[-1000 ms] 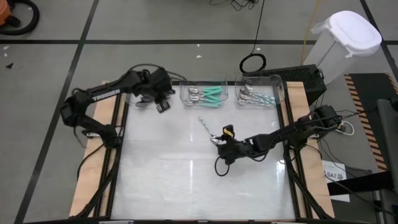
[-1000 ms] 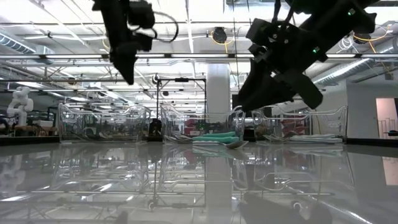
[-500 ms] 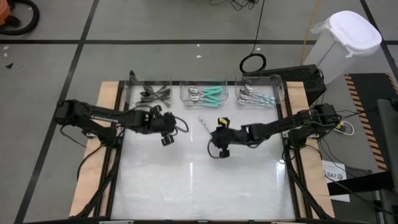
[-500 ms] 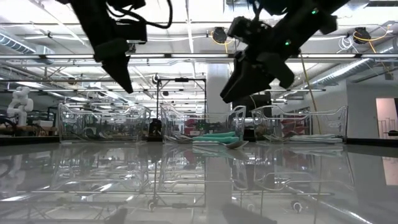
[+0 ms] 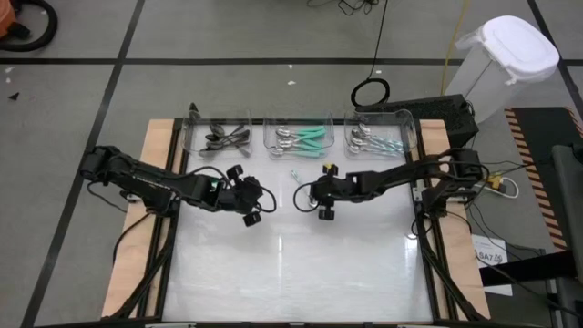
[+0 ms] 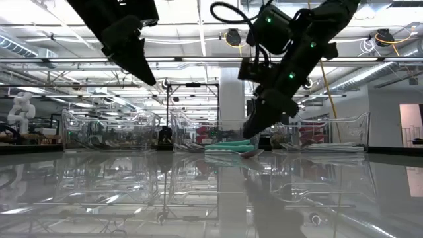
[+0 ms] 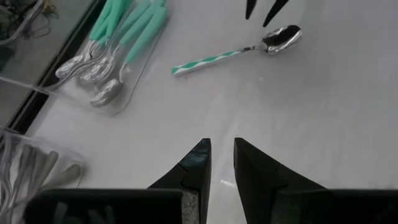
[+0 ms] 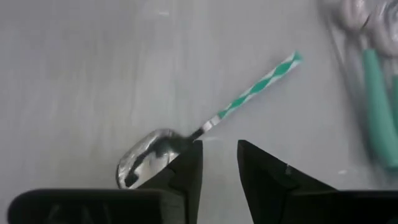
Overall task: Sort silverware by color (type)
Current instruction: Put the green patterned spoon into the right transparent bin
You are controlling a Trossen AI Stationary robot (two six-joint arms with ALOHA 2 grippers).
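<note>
Right end effector [image 8: 217,155], fingers slightly parted and empty, hovers over the striped-handled spoon [image 8: 205,134] lying on the tabletop [image 5: 291,264].

One camera looks straight down on the whole table [image 5: 291,273]. One sits level at tabletop height, facing the room. Both wrist cameras look closely down at the same striped spoon [image 7: 236,53].
</note>
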